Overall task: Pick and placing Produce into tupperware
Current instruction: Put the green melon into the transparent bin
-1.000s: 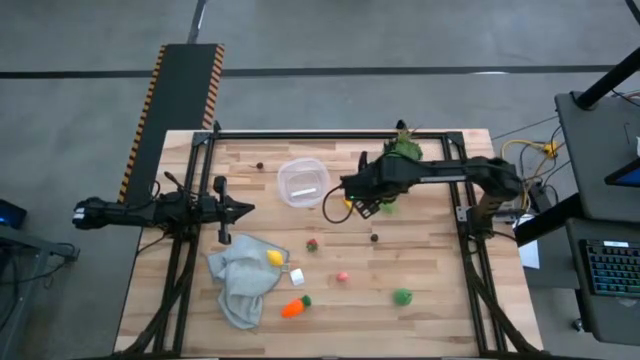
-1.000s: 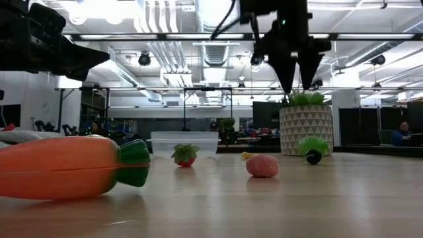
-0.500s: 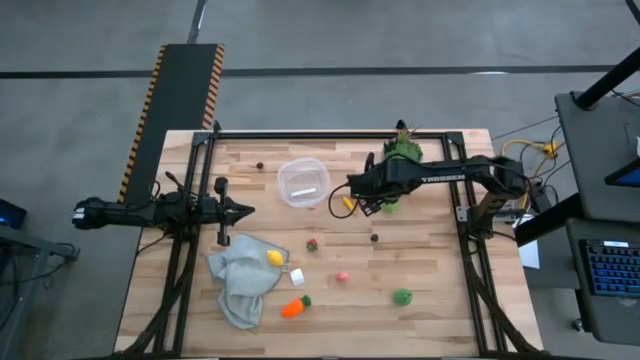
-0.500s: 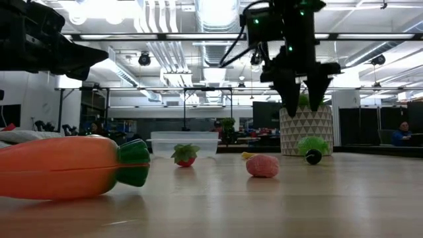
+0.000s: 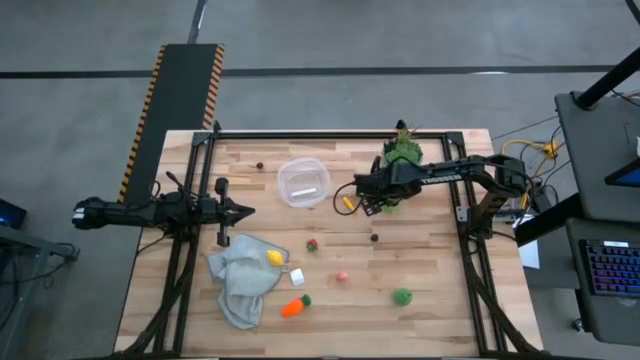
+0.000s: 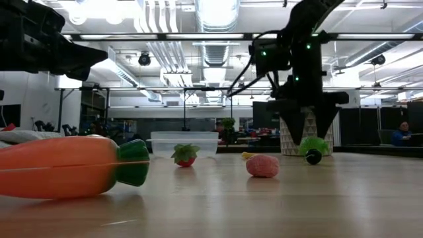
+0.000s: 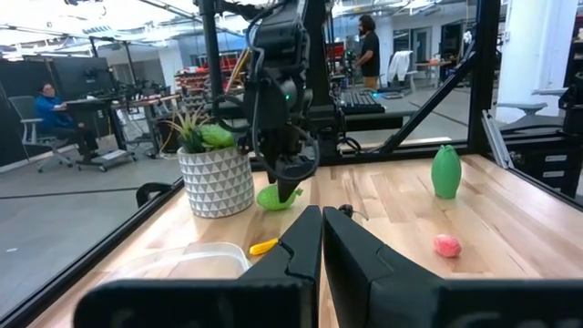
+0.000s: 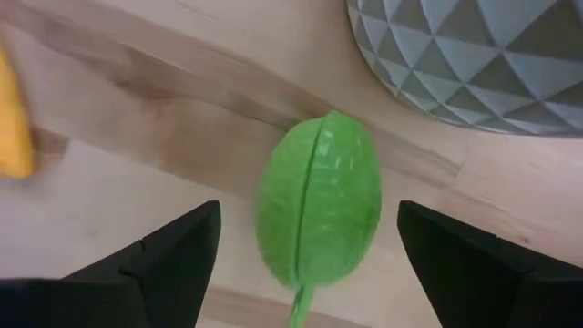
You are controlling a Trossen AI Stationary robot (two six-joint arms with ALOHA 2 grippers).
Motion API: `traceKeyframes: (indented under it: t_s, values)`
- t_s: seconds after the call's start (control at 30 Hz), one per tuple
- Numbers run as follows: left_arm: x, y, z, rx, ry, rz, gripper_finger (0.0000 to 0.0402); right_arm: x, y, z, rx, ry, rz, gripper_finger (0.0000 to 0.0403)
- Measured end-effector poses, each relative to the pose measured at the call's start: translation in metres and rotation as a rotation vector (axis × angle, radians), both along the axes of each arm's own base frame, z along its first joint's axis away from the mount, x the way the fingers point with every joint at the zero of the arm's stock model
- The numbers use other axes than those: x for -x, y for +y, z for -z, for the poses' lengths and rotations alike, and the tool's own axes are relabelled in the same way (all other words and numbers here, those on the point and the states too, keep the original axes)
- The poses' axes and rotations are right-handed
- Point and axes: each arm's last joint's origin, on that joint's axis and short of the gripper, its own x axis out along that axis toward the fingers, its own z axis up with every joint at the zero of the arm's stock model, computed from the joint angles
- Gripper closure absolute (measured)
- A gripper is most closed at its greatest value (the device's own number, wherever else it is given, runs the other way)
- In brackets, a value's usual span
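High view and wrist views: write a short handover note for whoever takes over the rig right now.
Right gripper: open, straddling the green leaf piece beside the plant pot, not closed on it.
Left gripper: shut, waiting at the table's left edge.
Tupperware: looks empty.
Left to do: all produce, including the lemon on the cloth, the carrot and the small pieces on the table.

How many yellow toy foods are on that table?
2: the lemon on the grey cloth, and a small yellow piece between the tupperware and the right gripper. Others may hide under the cloth.
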Motion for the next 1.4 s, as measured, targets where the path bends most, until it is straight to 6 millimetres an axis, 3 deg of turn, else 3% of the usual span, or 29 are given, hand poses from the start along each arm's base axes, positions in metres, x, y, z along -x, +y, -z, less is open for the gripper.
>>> traceKeyframes:
  t_s: [0.5,1.13,1.4]
  values:
    - [0.0,0.0,0.0,0.0,0.0,0.008,0.0402,0.011,-0.007,0.027,0.008,-0.038,0.021,0.0093]
    - [0.0,-0.001,0.001,-0.001,0.008,0.031,0.0402,0.013,-0.007,0.028,0.014,-0.028,0.022,0.0182]
    - [0.0,-0.001,0.001,-0.001,0.008,0.031,0.0402,0.01,-0.007,0.026,0.008,-0.04,0.021,0.0184]
